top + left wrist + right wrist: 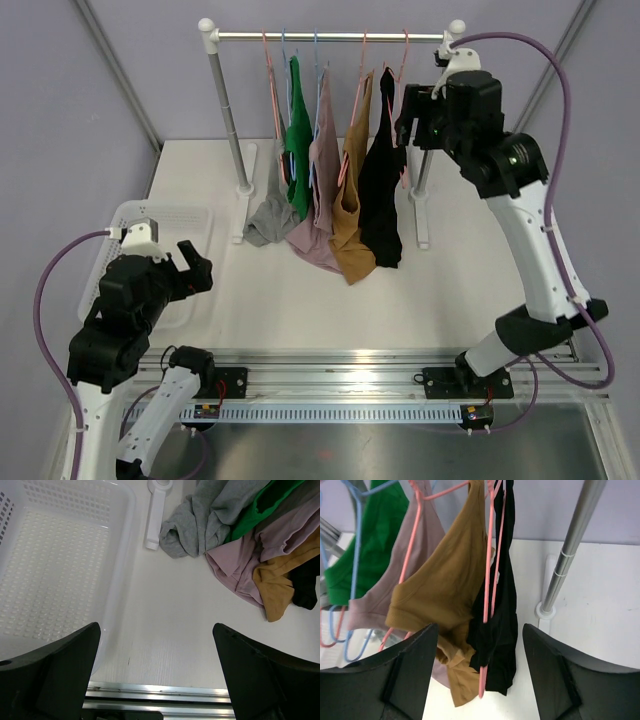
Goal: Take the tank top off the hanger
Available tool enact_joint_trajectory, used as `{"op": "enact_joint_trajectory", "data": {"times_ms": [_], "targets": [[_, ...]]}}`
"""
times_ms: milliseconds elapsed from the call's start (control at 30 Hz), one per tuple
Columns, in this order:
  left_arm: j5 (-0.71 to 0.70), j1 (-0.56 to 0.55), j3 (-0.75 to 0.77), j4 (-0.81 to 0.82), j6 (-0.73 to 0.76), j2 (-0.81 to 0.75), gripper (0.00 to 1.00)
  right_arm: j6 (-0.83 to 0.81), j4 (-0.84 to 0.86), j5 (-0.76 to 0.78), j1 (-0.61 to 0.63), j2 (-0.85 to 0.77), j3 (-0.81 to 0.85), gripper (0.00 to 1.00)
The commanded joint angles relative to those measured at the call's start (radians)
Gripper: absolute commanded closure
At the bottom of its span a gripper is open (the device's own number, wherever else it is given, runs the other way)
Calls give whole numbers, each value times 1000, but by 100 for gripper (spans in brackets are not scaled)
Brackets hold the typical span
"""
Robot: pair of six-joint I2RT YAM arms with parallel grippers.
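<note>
Several tank tops hang on hangers from the rail (330,37): grey, green, mauve, brown and black. The black tank top (380,190) (502,605) is the rightmost, on a pink hanger (487,580), its lower end bunched on the table. My right gripper (405,125) (480,630) is up beside the rail's right end. It is open, its two fingers still short of the black top and the hanger. The brown top (445,580) hangs just left. My left gripper (195,265) (156,627) hovers open and empty over the table's near left.
A white perforated basket (190,215) (122,555) sits at the left beside my left gripper. The rack's right upright (570,545) stands close to my right gripper, its foot (422,225) on the table. The left upright's foot (155,515) lies by the grey top (200,525).
</note>
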Motion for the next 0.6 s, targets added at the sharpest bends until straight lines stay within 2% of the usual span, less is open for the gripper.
{"op": "enact_joint_trajectory", "data": {"times_ms": [0,133,200,267,300,500,567], "targets": [[34,-4,-8,33,22,-16,1,-80,1,51,5,109,106,25],[43,-4,-11,39,25,-14,1,-117,-13,71,-1,233,220,30],[46,-4,-13,39,26,-14,1,-123,-34,81,-2,300,266,42],[51,-4,-13,39,26,-14,1,-129,-45,92,-4,339,324,48],[57,-4,-13,38,26,-16,1,-132,-45,97,-7,362,346,58],[61,-4,-25,47,29,-28,1,-126,-22,106,-15,384,332,67],[68,-4,-25,48,29,-25,1,-126,-17,107,-18,384,327,74]]}}
